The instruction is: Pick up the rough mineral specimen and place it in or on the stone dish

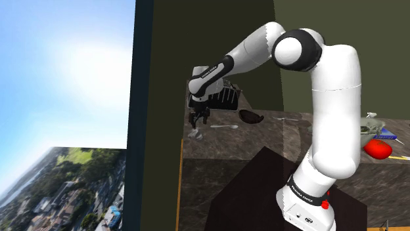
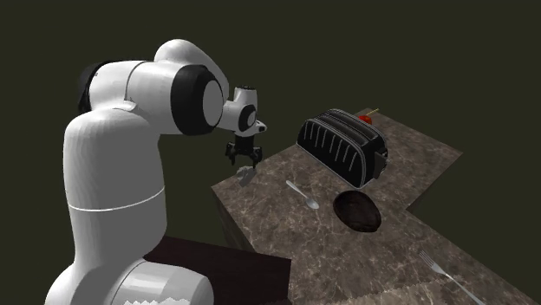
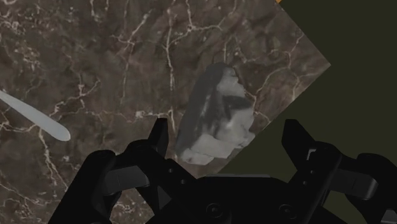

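A rough grey rock (image 3: 216,114) lies at the very corner of the dark marble counter (image 3: 114,57). My black gripper (image 3: 226,143) hangs just above it, open, with the rock between the two spread fingers and touched by neither. In the shoulder view the gripper (image 1: 198,122) stands over the rock (image 1: 194,134) at the counter's near-left corner, and in the second exterior view the gripper (image 2: 244,158) hovers over the rock (image 2: 245,172). A dark round stone dish (image 2: 357,210) sits mid-counter, also seen as the dish (image 1: 250,117) in the shoulder view.
A black ribbed toaster (image 2: 342,147) stands behind the dish. A spoon (image 2: 303,194) lies between rock and dish, and a fork (image 2: 446,269) rests nearer the front. A red object (image 1: 378,149) sits at the shoulder view's right. The counter drops off right beside the rock.
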You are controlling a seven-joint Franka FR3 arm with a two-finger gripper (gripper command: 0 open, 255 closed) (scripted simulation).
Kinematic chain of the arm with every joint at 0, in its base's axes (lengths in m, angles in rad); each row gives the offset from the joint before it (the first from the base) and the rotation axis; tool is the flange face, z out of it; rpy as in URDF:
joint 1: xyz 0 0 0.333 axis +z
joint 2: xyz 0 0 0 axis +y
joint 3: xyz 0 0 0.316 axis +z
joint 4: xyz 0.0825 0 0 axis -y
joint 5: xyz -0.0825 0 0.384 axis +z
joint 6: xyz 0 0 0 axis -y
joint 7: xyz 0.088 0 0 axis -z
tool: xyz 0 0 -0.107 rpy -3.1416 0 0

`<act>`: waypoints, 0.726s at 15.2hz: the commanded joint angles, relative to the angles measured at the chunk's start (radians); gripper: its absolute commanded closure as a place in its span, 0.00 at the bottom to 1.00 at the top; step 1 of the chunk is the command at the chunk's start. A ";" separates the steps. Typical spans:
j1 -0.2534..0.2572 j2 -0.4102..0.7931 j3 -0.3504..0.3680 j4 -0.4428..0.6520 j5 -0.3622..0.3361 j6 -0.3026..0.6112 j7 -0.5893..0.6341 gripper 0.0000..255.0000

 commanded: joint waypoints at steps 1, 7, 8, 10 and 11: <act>0.000 0.047 0.004 0.032 0.005 0.011 -0.002 0.00; 0.000 0.093 0.010 0.012 0.013 0.077 -0.006 0.00; 0.000 0.098 0.010 0.010 0.014 0.083 -0.007 0.00; 0.000 0.098 0.010 0.010 0.014 0.083 -0.007 0.00; 0.000 0.098 0.010 0.010 0.014 0.083 -0.007 0.00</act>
